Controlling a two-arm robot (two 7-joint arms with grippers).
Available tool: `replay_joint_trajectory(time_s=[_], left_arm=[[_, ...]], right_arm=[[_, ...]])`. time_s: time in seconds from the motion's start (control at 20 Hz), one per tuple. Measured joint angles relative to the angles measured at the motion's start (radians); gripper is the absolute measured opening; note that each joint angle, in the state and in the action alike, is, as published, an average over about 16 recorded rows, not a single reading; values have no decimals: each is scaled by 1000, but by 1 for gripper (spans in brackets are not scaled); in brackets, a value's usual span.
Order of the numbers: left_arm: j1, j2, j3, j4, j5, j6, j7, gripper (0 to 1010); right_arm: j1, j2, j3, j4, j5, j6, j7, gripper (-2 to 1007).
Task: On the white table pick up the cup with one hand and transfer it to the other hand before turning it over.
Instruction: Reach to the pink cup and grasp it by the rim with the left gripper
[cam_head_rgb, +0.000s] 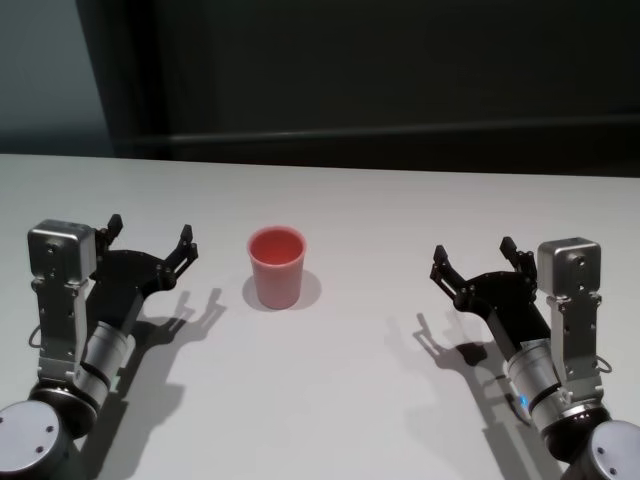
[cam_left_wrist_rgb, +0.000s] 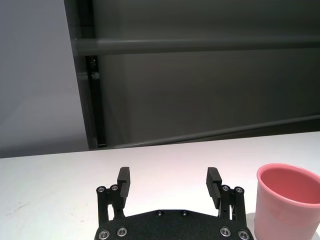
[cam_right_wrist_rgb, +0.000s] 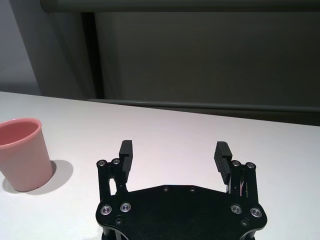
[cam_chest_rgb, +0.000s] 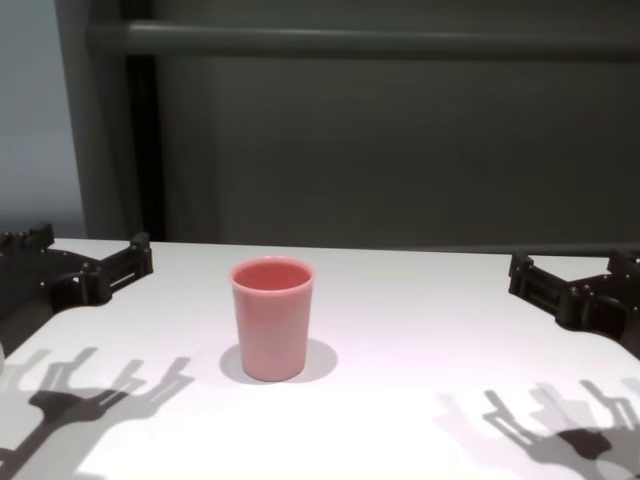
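Both pincers spread wide, empty: I've got the left gripper (cam_head_rgb: 150, 237) hovering just beside the cup (cam_head_rgb: 276, 266), right gripper (cam_head_rgb: 473, 258) well apart. Cup's upright on the white table (cam_head_rgb: 360, 400), btwn them, nearer left.

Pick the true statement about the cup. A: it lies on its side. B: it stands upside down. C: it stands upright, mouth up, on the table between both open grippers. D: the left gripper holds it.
C: the cup stands rim-up on the white table, untouched between the open left gripper and right gripper.
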Motion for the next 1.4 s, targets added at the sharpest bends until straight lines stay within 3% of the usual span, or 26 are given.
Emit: replay_joint_trajectory(time_s=[1.4], left_arm=[[0, 0, 0, 0, 0, 0, 0, 1003]], right_arm=[[0, 0, 0, 0, 0, 0, 0, 1004]])
